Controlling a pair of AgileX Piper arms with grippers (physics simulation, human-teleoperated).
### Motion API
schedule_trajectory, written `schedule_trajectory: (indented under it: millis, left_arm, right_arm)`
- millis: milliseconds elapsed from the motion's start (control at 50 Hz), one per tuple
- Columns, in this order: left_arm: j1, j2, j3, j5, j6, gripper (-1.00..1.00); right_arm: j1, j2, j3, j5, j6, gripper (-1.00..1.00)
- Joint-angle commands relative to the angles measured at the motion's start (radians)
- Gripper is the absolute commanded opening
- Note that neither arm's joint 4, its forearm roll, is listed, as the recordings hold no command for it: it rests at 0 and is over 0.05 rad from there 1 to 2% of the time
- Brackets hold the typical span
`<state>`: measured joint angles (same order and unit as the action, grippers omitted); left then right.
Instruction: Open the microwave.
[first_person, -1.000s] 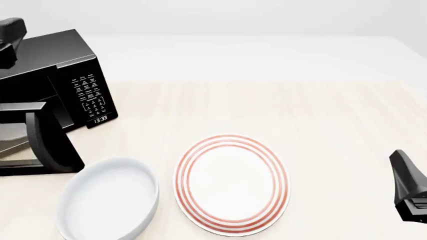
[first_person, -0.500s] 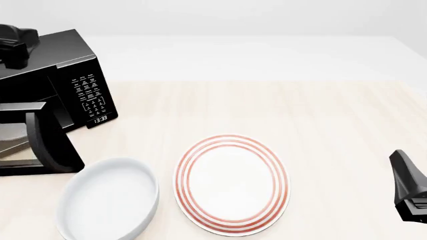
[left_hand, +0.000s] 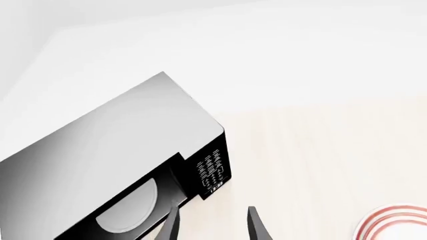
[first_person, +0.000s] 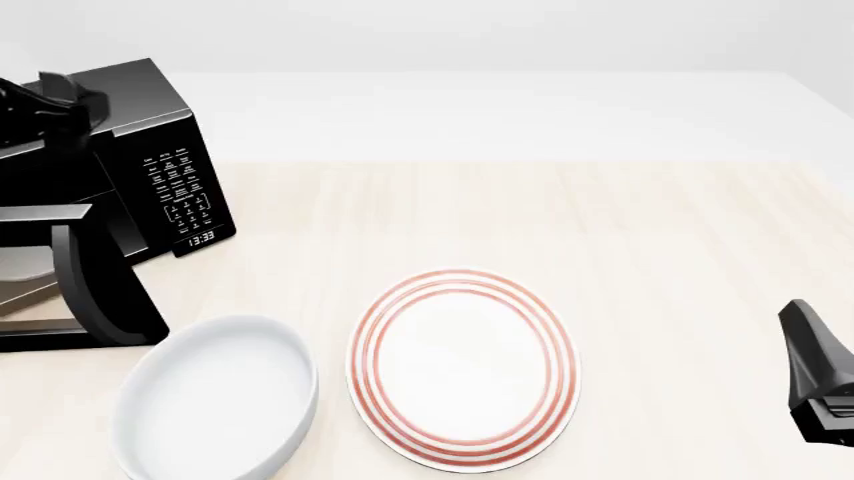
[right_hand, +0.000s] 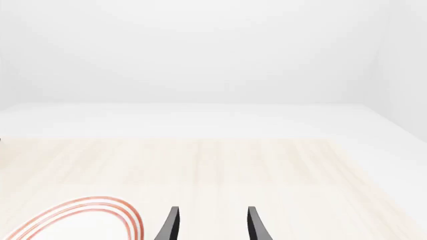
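Observation:
The black microwave (first_person: 127, 150) stands at the table's far left, its keypad panel (first_person: 180, 190) and small clock (first_person: 200, 238) facing right. Its dark door (first_person: 100, 290) is swung out toward the near side, leaving the cavity uncovered. From above, the left wrist view shows the microwave (left_hand: 107, 150) and its round turntable (left_hand: 130, 210) inside. My left gripper (first_person: 60, 100) hovers over the microwave's top; its fingers (left_hand: 251, 222) are open and hold nothing. My right gripper (first_person: 805, 335) waits at the near right, open (right_hand: 212, 215) and empty.
A white bowl (first_person: 214, 400) sits just in front of the open door. Beside it lies a white plate with red rings (first_person: 465, 368), also at the edge of both wrist views (left_hand: 397, 222) (right_hand: 87, 220). Light wood table (first_person: 641, 230) extends right.
My left gripper has drifted rightward over the microwave's top. The door, bowl, plate and right arm have stayed put.

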<state>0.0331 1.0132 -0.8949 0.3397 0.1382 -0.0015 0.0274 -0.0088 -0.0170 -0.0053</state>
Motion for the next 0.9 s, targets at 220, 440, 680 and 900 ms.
schedule_trajectory:
  millis: [220, 440, 680, 900]
  left_arm:
    - [0.048, 0.101, -0.057, 0.059, -0.015, 1.0]
    - [0.074, 0.153, -0.042, 0.041, -0.018, 1.0]
    - [0.126, 0.214, -0.057, 0.034, 0.003, 1.0]
    - [0.157, 0.26, -0.08, 0.025, 0.011, 1.0]
  right_arm:
    - [0.0, 0.0, 0.0, 0.0, 0.0, 1.0]
    - [0.0, 0.0, 0.0, 0.0, 0.0, 1.0]
    - [0.0, 0.0, 0.0, 0.0, 0.0, 1.0]
    - [0.0, 0.0, 0.0, 0.0, 0.0, 1.0]
